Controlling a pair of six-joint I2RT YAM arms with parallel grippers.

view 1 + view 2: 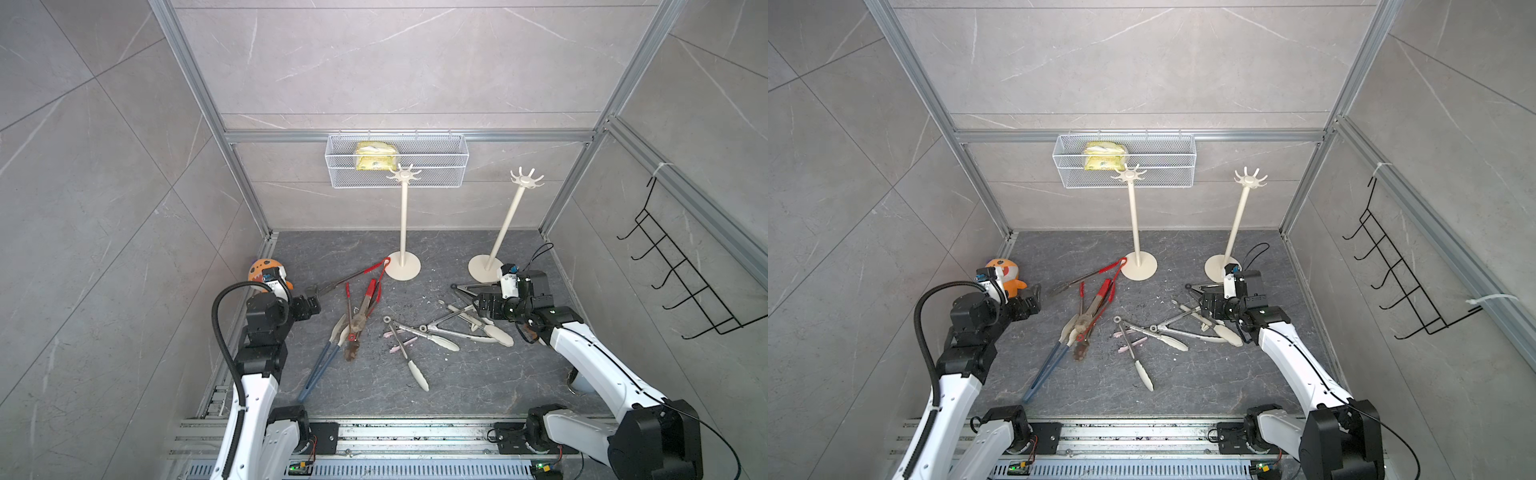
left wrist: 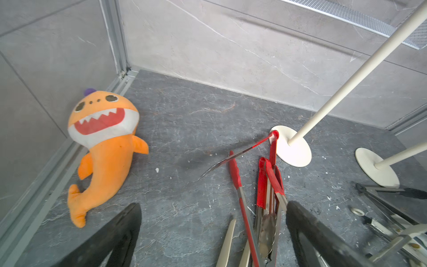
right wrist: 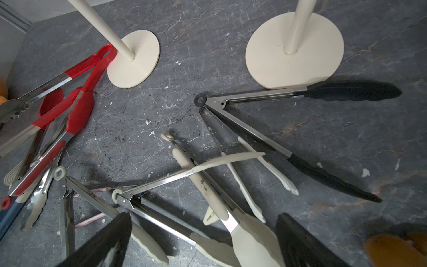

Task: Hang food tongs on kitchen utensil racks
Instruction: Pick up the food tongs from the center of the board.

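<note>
nearest the front rail (image 1: 415, 432), a blue-handled pair (image 1: 320, 368) and a single cream-tipped pair (image 1: 415, 370) are lying flat on the dark tabletop (image 1: 478, 374). just past them the left hand (image 2: 213, 205) is hovering high, its jaws standing wide with nothing between them. ahead of it a heap of red-handled tongs (image 1: 368, 297) is lying crossed with the head of the blue pair. opposite, the right hand (image 3: 204, 216) is hanging over a tangle of cream-tipped tongs (image 3: 251, 240), its jaws spread wide too and closing on none of them. an orange shark plush (image 2: 104, 148) is lying against the side wall by the left arm.

a little farther back, black-tipped tongs (image 3: 346, 91) are lying open. behind all the tongs, one utensil rack (image 1: 402, 224) is standing on the left arm's side, with the loop end of a red pair touching its round base. the other utensil rack (image 1: 505, 224) is standing near the right hand, and one arm of the black-tipped tongs is touching the edge of its base.

on the back wall a white mesh basket (image 1: 440, 170) is holding a yellow packet (image 1: 374, 156). a black wire hook rack (image 1: 681, 270) is hanging on the side wall past the right arm.
</note>
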